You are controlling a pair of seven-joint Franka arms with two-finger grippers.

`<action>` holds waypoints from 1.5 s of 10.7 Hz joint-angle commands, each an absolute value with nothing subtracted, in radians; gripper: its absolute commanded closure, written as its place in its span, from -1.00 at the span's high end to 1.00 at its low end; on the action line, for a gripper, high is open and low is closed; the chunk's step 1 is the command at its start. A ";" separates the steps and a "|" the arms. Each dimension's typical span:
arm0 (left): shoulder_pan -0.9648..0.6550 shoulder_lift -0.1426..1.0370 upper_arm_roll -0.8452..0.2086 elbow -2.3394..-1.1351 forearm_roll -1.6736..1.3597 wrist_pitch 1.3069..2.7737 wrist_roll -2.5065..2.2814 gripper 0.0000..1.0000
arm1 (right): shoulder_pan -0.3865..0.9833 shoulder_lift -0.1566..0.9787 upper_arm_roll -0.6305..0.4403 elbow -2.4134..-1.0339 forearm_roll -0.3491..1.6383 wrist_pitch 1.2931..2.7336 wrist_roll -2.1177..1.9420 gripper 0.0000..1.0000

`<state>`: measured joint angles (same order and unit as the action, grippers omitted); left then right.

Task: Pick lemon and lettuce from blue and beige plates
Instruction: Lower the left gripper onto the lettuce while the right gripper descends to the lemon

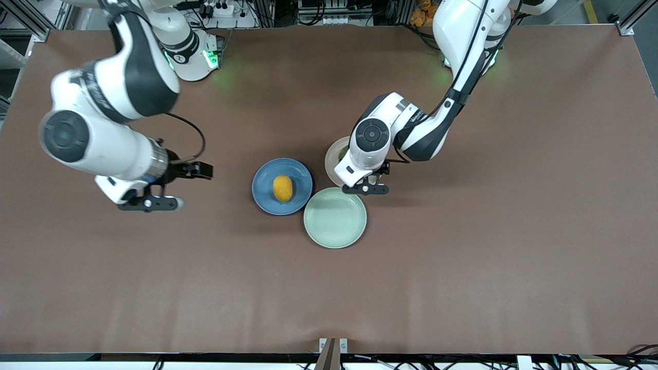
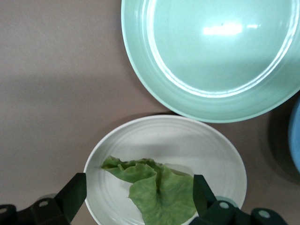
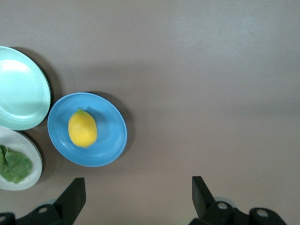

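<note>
From the front camera we count three plates on the brown table [image 1: 514, 231], clustered near its middle: one blue plate [image 1: 282, 186], one mint-green plate [image 1: 335, 217] and one beige plate [image 1: 333, 159]. The green plate lies nearest the camera, and the beige plate lies farther from it, toward the left arm's end of the table. One lemon [image 1: 282, 188] sits in the middle of the blue plate. The left gripper [image 1: 366, 187] hangs over the near edge of the beige plate and the arm covers most of it, so only a sliver of green shows there. The right gripper [image 1: 148, 203] hovers over bare table toward the right arm's end, well apart from the plates. There are two arms and two grippers.

The left wrist view gives what the front camera hides — one lettuce [image 2: 152, 190] leaf, wrinkled, lying on the beige plate [image 2: 206, 150]. Here the left gripper [image 2: 139, 199] has its two fingers [image 2: 72, 194] spread wide, one on either side of the leaf, holding nothing. The green plate [image 2: 215, 51] lies just beside the beige one, and a thin edge of the blue plate [image 2: 295, 140] shows.

The right wrist view shows all three plates together with both foods — the lemon [image 3: 82, 129] on the blue plate [image 3: 110, 136], the lettuce [image 3: 15, 165] on the beige plate [image 3: 33, 161], and the green plate [image 3: 21, 93] bare. The right gripper [image 3: 139, 199] has its fingers [image 3: 75, 194] wide apart over the table, gripping nothing.
</note>
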<state>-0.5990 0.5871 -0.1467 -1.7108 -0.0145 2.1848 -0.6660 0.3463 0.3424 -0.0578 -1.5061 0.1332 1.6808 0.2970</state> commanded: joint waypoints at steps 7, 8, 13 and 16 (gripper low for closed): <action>-0.615 0.508 -0.179 -1.944 -0.037 2.364 -0.722 1.00 | 0.448 0.432 -0.063 -1.603 0.144 1.954 0.491 1.00; -0.617 0.514 -0.183 -1.945 -0.037 2.364 -0.723 1.00 | 0.462 0.449 -0.063 -1.603 0.144 1.963 0.502 1.00; -0.621 0.549 -0.186 -1.937 -0.037 2.367 -0.724 1.00 | 0.508 0.471 -0.063 -1.707 0.161 2.101 0.561 1.00; -0.637 0.571 -0.186 -1.933 -0.037 2.404 -0.724 1.00 | 0.529 0.471 -0.063 -1.745 0.207 2.149 0.569 1.00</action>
<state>-0.6217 0.5602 -0.1878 -1.9344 -0.0147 2.3811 -0.7074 0.5127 0.4844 -0.0575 -1.7088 0.1801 2.1138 0.5489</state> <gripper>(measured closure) 0.000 0.000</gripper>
